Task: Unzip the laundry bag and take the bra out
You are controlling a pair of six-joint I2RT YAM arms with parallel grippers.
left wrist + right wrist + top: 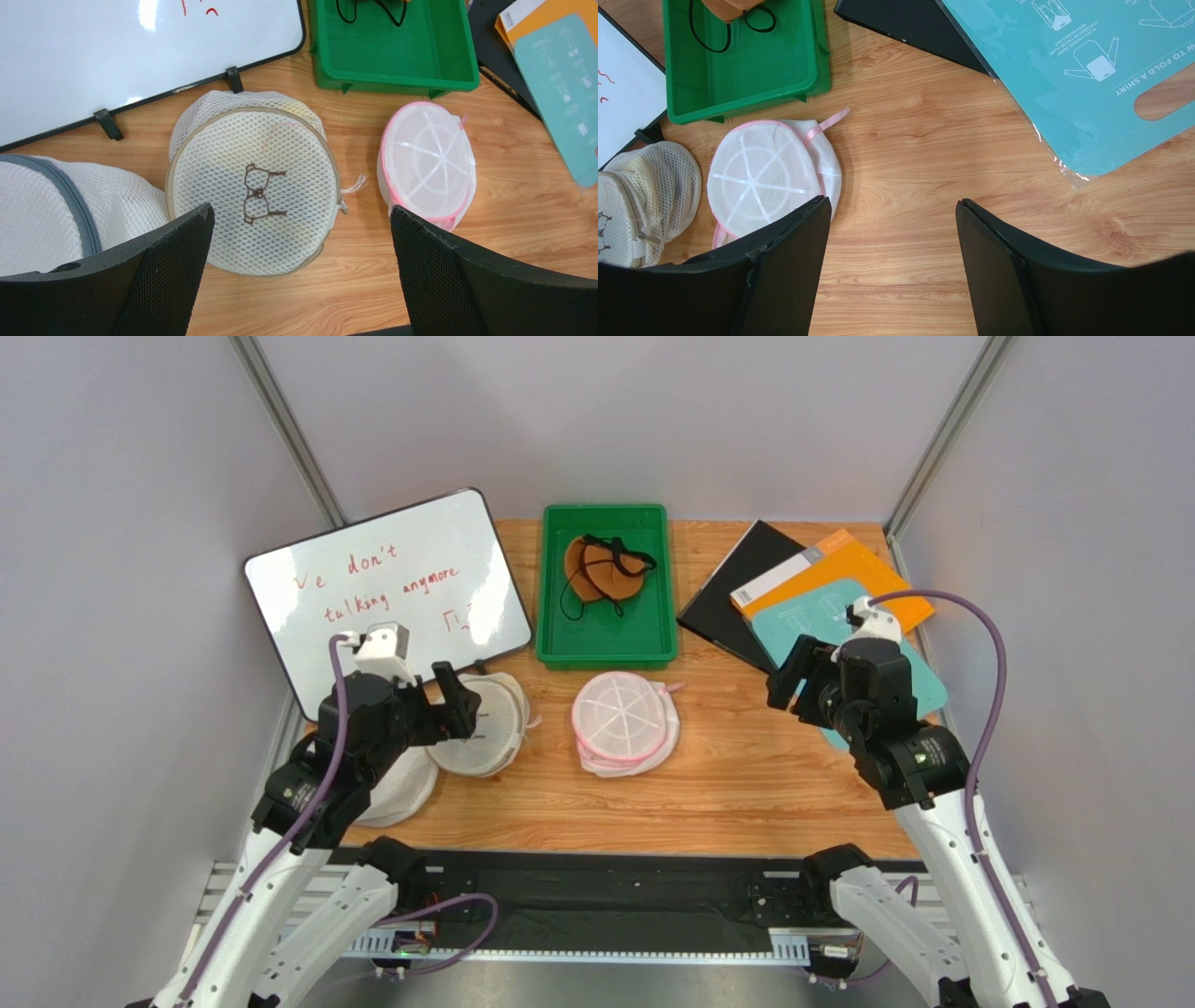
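- The pink-trimmed laundry bag (624, 721) sits on the wooden worktop (758, 784), just in front of the green tray (638, 633).
- The brown bra (606, 570) lies in that tray.
- The left claw (300, 217) is spread above a white mesh bag (253, 189).
- The right claw (892, 204) is spread and empty, to the right of the laundry bag.

The pink-trimmed laundry bag (624, 723) sits in the middle of the worktop (758, 770), between the left hand (452, 703) and the right hand (788, 679). Beyond it, at the far edge, the brown bra (606, 569) lies in a green tray (606, 655).
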